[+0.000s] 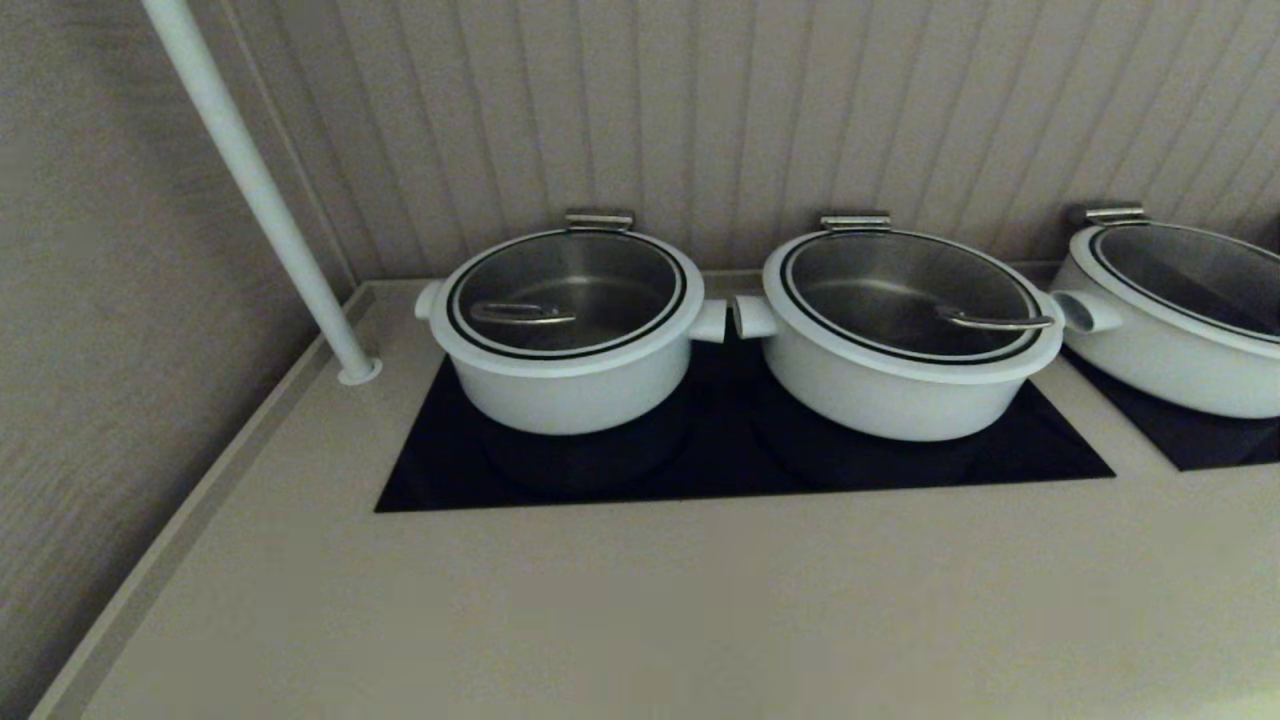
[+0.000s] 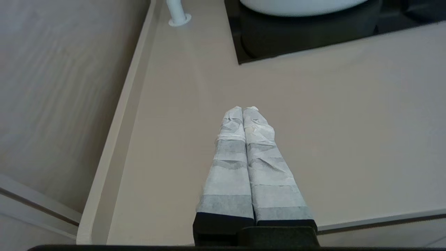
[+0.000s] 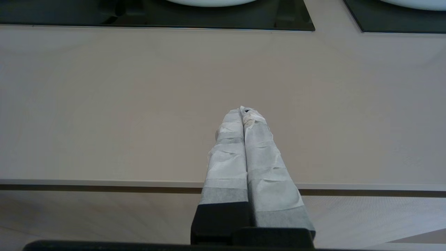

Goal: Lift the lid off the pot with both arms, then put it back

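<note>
Clearly the glass lid (image 1: 566, 292), seated on the pot (image 1: 568, 375) well ahead of the left tool (image 2: 243, 111) and right tool (image 3: 244, 112), both pressed together above the bare surface (image 1: 640, 600), looks rigid, slippery and breakable, best gripped by its thin steel loop (image 1: 522, 314).

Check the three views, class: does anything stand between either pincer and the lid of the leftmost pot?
Nothing visible does. Both the left pincer and the right pincer are shut, hovering near the front edge of the bare counter. Ahead lie only open counter and black cooktop up to the pot with the lid seated on it.
</note>
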Motion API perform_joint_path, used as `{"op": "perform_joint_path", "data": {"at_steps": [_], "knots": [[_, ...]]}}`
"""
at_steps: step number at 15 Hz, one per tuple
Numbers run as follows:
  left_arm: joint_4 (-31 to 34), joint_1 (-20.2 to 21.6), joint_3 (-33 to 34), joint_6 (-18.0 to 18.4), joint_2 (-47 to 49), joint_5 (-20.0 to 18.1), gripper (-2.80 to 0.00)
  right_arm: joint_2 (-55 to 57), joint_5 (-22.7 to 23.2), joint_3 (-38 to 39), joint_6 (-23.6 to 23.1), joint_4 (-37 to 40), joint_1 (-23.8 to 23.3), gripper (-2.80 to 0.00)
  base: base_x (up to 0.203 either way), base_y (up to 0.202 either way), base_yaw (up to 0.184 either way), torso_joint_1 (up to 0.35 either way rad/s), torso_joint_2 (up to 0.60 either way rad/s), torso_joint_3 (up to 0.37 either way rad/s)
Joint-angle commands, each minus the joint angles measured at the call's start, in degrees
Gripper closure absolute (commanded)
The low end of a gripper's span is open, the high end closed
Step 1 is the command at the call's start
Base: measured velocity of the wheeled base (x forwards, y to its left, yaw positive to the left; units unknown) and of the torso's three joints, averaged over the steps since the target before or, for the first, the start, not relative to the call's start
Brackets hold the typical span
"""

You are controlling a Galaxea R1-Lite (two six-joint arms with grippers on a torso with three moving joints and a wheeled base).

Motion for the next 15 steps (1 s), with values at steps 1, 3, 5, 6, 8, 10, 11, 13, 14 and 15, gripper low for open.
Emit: {"op": "perform_joint_path", "data": {"at_steps": [1, 3, 5, 6, 8, 10, 11, 13, 14, 15], "knots": [[-0.1, 0.0, 0.0, 0.1, -0.4, 0.0, 0.00, 0.0, 0.0, 0.0, 0.0, 0.1, 0.0, 0.00, 0.000, 0.000, 0.000, 0.000, 0.00, 0.000], [-0.1, 0.0, 0.0, -0.2, -0.4, 0.0, 0.00, 0.0, 0.0, 0.0, 0.0, 0.0, 0.0, 0.00, 0.000, 0.000, 0.000, 0.000, 0.00, 0.000], [0.0, 0.0, 0.0, -3.0, -0.4, 0.2, 0.00, 0.0, 0.0, 0.0, 0.0, 0.1, 0.0, 0.00, 0.000, 0.000, 0.000, 0.000, 0.00, 0.000], [0.0, 0.0, 0.0, -4.0, -0.4, 0.2, 0.00, 0.0, 0.0, 0.0, 0.0, 0.1, 0.0, 0.00, 0.000, 0.000, 0.000, 0.000, 0.00, 0.000], [0.0, 0.0, 0.0, -5.1, -0.4, 0.2, 0.00, 0.0, 0.0, 0.0, 0.0, 0.0, 0.0, 0.00, 0.000, 0.000, 0.000, 0.000, 0.00, 0.000], [0.0, 0.0, 0.0, -6.3, -0.4, 0.2, 0.00, 0.0, 0.0, 0.0, -0.1, 0.1, 0.0, 0.00, 0.000, 0.000, 0.000, 0.000, 0.00, 0.000], [0.0, 0.0, 0.0, -6.7, -0.4, 0.3, 0.00, 0.0, 0.0, 0.0, -0.3, 0.0, 0.0, 0.00, 0.000, 0.000, 0.000, 0.000, 0.00, 0.000], [0.0, -0.1, 0.0, -7.3, -0.4, 0.3, 0.00, 0.0, 0.0, 0.0, -0.1, 0.0, 0.0, 0.00, 0.000, 0.000, 0.000, 0.000, 0.00, 0.000], [0.1, -0.1, 0.0, -7.4, -0.4, 0.3, 0.00, 0.0, 0.0, 0.0, 0.0, 0.0, 0.0, 0.00, 0.000, 0.000, 0.000, 0.000, 0.00, 0.000], [0.1, 0.0, 0.0, -7.3, -0.4, 0.4, 0.00, 0.0, -0.1, 0.0, 0.0, 0.0, 0.0, 0.00, 0.000, 0.000, 0.000, 0.000, 0.00, 0.000]]}}
